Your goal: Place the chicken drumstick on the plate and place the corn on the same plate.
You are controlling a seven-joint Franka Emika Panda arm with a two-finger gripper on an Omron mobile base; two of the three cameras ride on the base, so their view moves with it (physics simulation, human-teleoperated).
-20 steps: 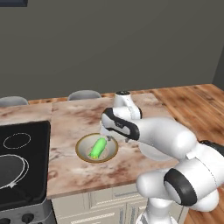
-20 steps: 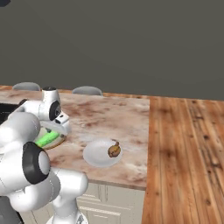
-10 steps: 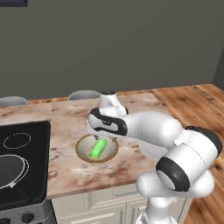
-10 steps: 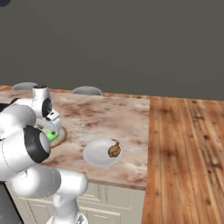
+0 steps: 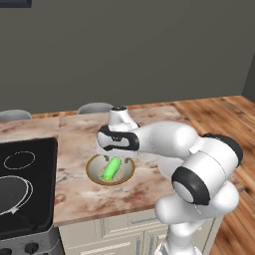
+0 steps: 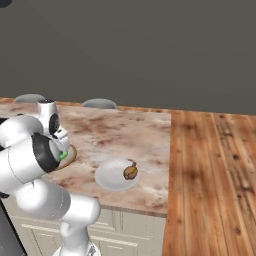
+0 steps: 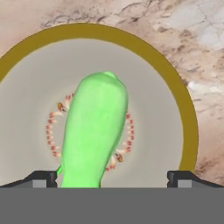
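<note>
The green corn [image 5: 111,168] lies in a tan-rimmed cream bowl [image 5: 90,170] near the counter's front. My gripper [image 5: 117,155] hangs just above it, pointing down. In the hand view the corn [image 7: 94,135] runs lengthwise across the bowl [image 7: 183,113], and the gripper [image 7: 113,177] is open, its tips wide apart on either side of the cob's near end. The golden-brown chicken drumstick [image 6: 130,171] rests on the right part of the white plate [image 6: 109,179]. In the right base view a sliver of corn [image 6: 63,155] peeks out behind my arm.
A black cooktop [image 5: 25,184] sits left of the bowl. Marble counter [image 6: 125,135] stretches between bowl and plate. Two grey chair backs [image 5: 94,107] stand behind the counter. Wooden floor [image 6: 210,170] lies to the right.
My arm has swung left and the hand has come down over the bowl. The corn, bowl, plate and drumstick have stayed where they were.
</note>
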